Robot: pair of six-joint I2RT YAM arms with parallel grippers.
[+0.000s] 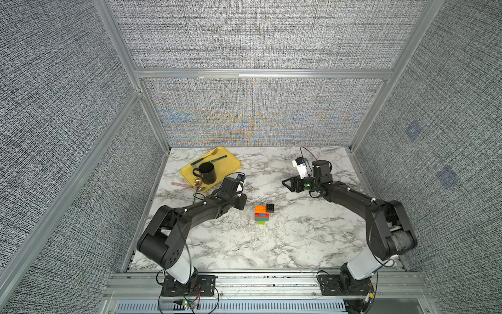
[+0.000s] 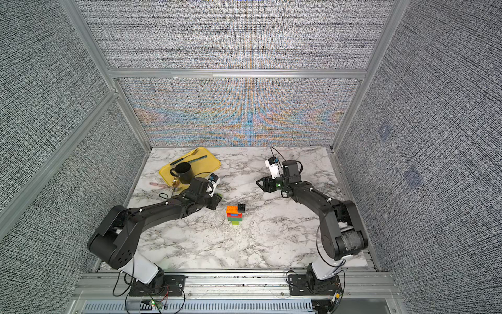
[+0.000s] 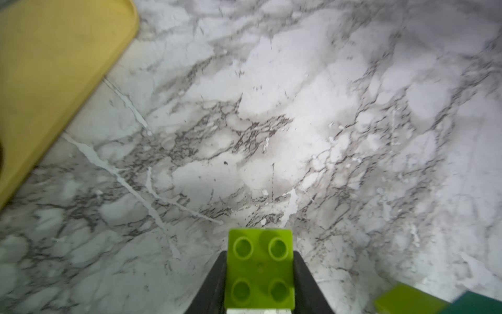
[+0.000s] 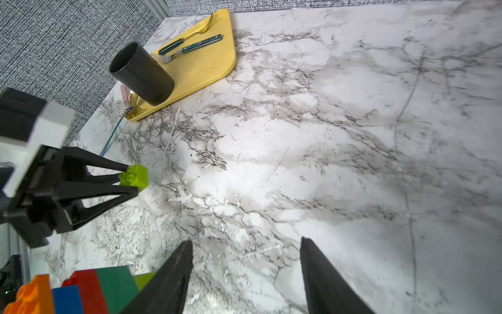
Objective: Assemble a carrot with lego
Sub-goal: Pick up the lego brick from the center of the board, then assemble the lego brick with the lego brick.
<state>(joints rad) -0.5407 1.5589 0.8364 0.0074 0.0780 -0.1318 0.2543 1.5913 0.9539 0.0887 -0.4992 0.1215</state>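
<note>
Your left gripper [image 4: 131,181] stretches low, clamping a lime brick [image 3: 260,269] — open table [image 3: 298,108] beyond its fingers [image 3: 214,285]; your right gripper [image 4: 245,240] stands parted, empty.

Counter [image 1: 298,244] open across lower middle and right of centre in both top views; in the way: brick stack [image 1: 262,216] at centre, yellow tray [image 1: 231,163] with black mug [image 1: 207,174] up-left of it, left arm [image 1: 195,214] slanting across lower left.

Yellow tray [image 1: 229,165] with black mug [image 1: 207,174] and forks [image 1: 210,160], far-left on marble tabletop [image 1: 298,233].
</note>
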